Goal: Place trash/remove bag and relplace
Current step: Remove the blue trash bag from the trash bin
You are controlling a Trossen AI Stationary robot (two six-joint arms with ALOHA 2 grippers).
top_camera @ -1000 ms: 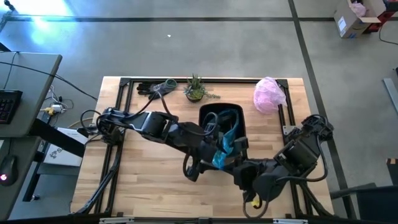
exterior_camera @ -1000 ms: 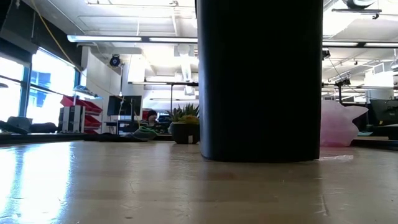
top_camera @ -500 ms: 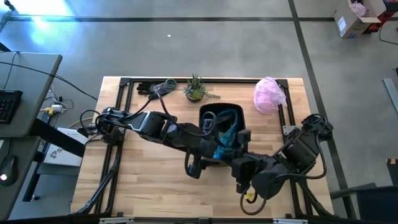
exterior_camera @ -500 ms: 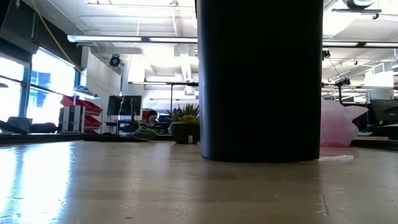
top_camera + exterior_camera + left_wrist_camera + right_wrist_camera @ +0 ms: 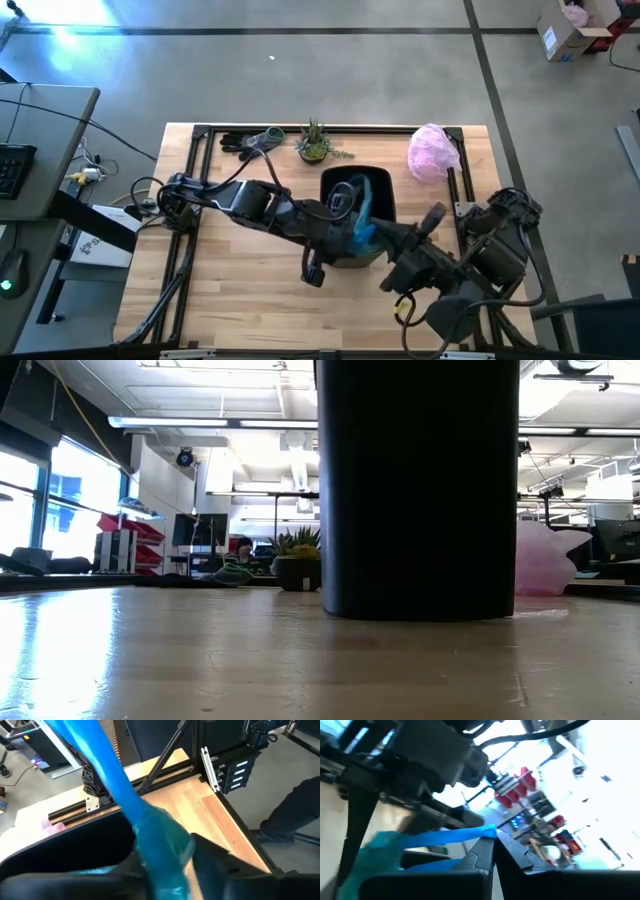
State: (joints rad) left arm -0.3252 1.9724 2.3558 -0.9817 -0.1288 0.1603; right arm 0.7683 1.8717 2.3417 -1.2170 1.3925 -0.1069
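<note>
A tall black bin [image 5: 340, 215] stands on the table's middle, also the dark column [image 5: 420, 490] in the low view. The teal bag [image 5: 167, 837] sits in it, bunched at the bin's near right rim, with a blue drawstring tie [image 5: 107, 775] drawn out of it. My left gripper [image 5: 165, 867] reaches from the table's left over the bin's near right corner [image 5: 362, 240], closing on the bag. My right gripper [image 5: 492, 840] stands just right of it, shut on the tie. No trash shows. My left gripper has the bag's gathered teal plastic [image 5: 172, 852], just below where the blue tie leaves it, between its two fingers, several crumpled layers thick. The fingers come slanting down from the table's left. The bag hangs on into the bin. My right gripper pinches the blue tie [image 5: 482, 831] at its fingertips, coming nearly level from the table's right. The tie runs in a straight band from the fingertips back to the teal plastic [image 5: 375, 852] and clear of the table.
A pale pink plastic bag [image 5: 432, 152] lies at the far right, a small potted plant [image 5: 314, 143] and dark gloves [image 5: 245, 140] along the far edge. Black frame rails [image 5: 190, 240] border the table. Bare wood lies at the near left.
My right gripper has rolled about its wrist and swung up and toward the table's far edge, keeping hold of the blue tie. The teal bunch that hung over the bin's near rim is now gathered into a narrow strip at the corner.
</note>
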